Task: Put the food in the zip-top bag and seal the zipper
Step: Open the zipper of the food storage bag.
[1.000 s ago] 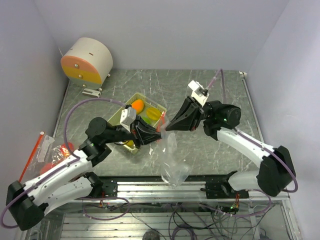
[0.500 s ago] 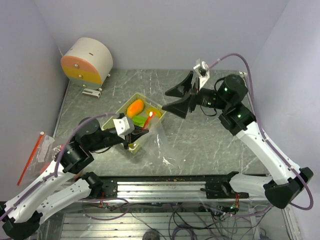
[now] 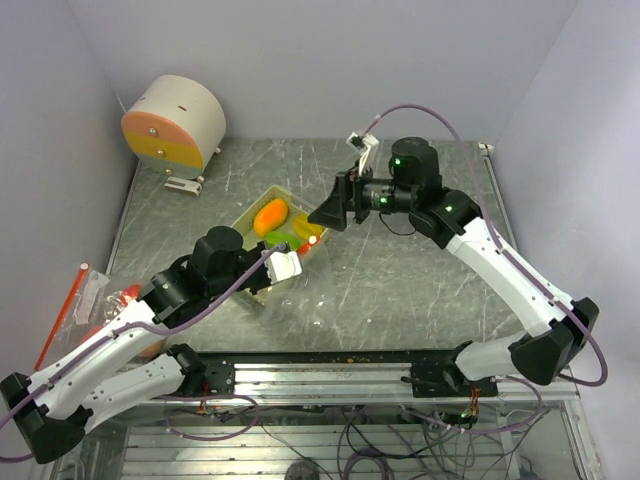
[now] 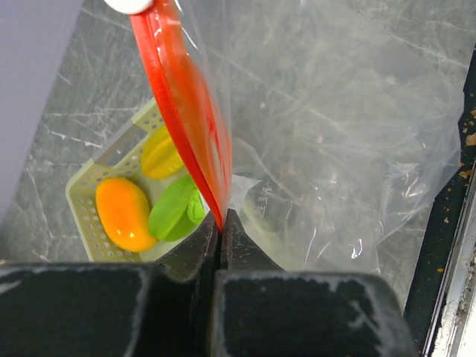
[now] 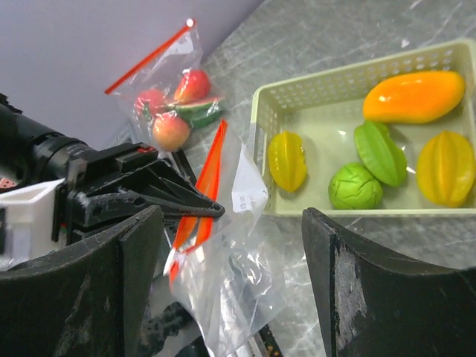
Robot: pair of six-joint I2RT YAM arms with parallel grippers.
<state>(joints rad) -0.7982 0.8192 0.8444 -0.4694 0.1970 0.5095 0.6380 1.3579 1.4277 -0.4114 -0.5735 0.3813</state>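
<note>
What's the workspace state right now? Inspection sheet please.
Surface: grey scratched table, no spills seen.
Job's things: mango, green pieces, yellow pieces in tray; clear bag looks empty.
Clutter: second zip bag holding fruit, by left wall.
Fingers: left fingers shut on clear bag's red zipper; right fingers open, holding nothing.
Cables: purple cables loop off both arms.
Surroundings: round beige-orange device back left; lilac walls.

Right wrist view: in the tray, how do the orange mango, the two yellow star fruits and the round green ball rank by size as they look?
1. orange mango
2. yellow star fruit at the picture's right edge
3. round green ball and yellow star fruit nearest the bag: too alike to rank.
</note>
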